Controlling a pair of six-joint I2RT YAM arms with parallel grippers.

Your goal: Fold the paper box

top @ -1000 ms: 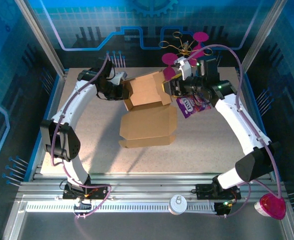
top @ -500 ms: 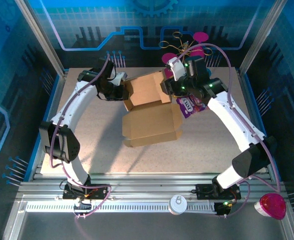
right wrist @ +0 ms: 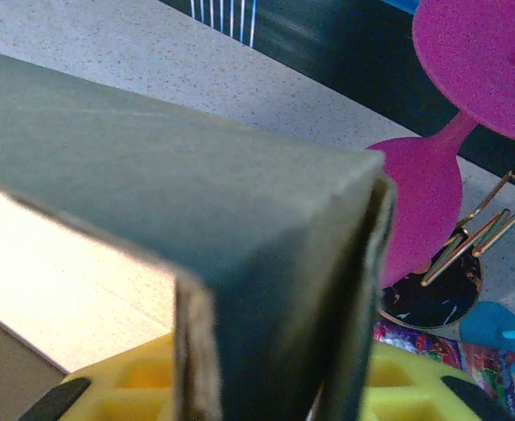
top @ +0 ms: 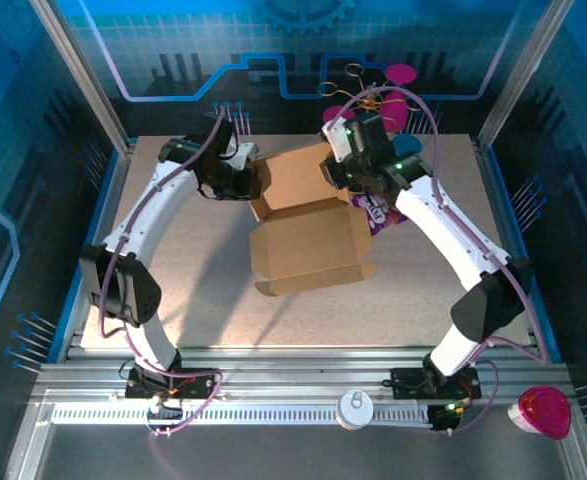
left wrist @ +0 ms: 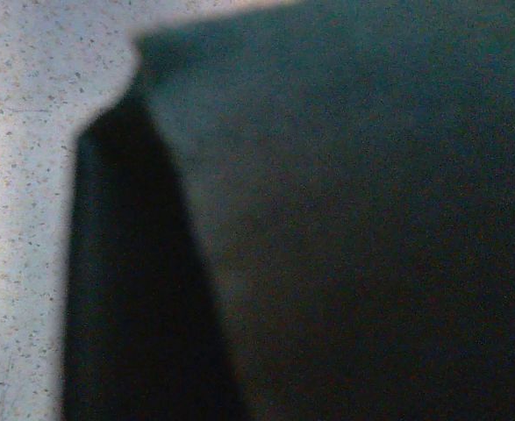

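Left end effector (top: 245, 181) clenches the paper box (top: 308, 245) as my anchor; right end effector (top: 336, 179) straddles its wall, grip unclear

Two robot arms (top: 158, 215) (top: 453, 235), one paper box (top: 308, 245), one purple snack packet (top: 381, 215)

Open paper box (top: 308, 245), left pincer (top: 257, 185) pinching its rear-left edge, right pincer (top: 337, 183) at rear-right corner
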